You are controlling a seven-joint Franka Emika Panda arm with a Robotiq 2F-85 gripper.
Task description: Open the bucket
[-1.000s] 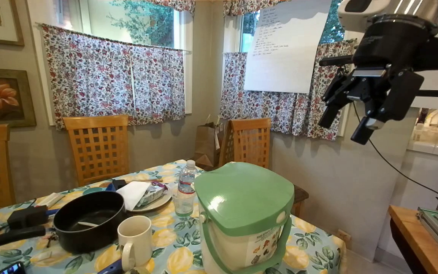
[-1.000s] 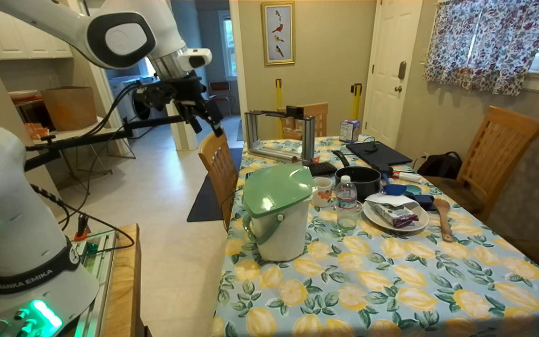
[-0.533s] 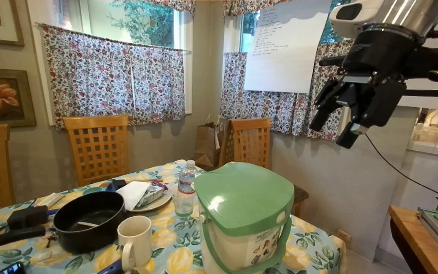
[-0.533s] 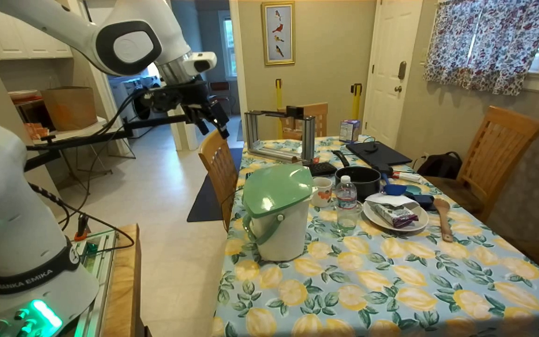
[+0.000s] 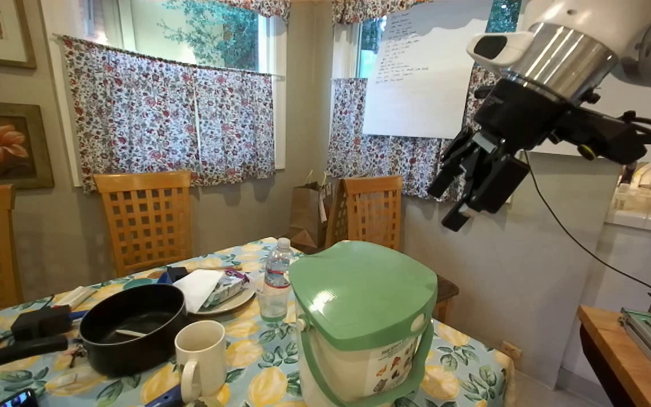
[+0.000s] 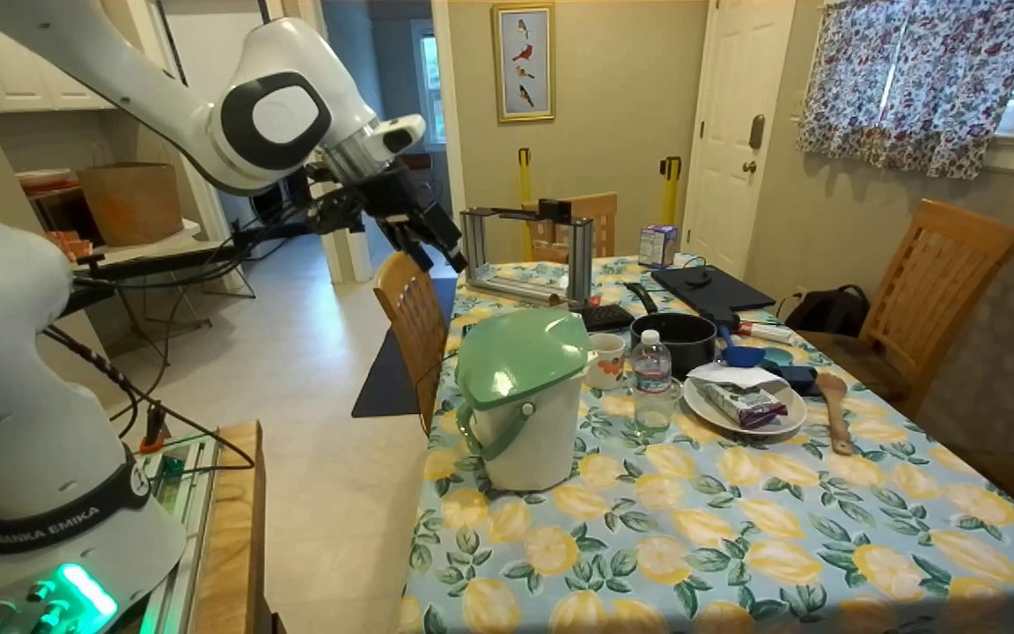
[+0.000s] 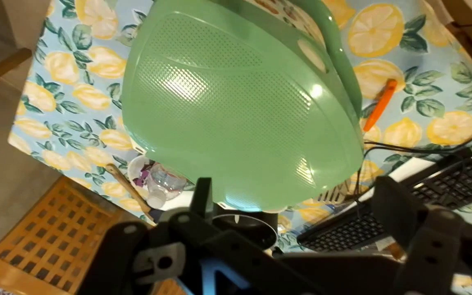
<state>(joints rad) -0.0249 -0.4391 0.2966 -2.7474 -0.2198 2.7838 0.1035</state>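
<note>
The bucket point(image 5: 359, 299) stands upright on the table in both exterior views point(image 6: 532, 445), cream-white with a rounded green lid. The lid is shut and its green carrying handle hangs down round the body. In the wrist view the green lid point(image 7: 236, 110) fills the upper middle, seen from above. My gripper point(image 5: 446, 204) is open and empty, above and to one side of the bucket, apart from it. In an exterior view the gripper point(image 6: 442, 261) hangs tilted near the table's edge, above the lid's height. In the wrist view its fingers point(image 7: 293, 186) stand wide apart with nothing between them.
Near the bucket stand a white mug point(image 5: 204, 356), a black pan point(image 5: 133, 328), a water bottle point(image 6: 650, 379) and a plate with a packet point(image 6: 789, 423). A metal frame point(image 6: 582, 264) stands behind it. A keyboard point(image 7: 350, 229) and an orange pen-like object point(image 7: 380, 105) lie beside it.
My gripper has moved toward the bucket and a little lower, and the wrist has tilted more. It stays open. The bucket and the table things have not moved.
</note>
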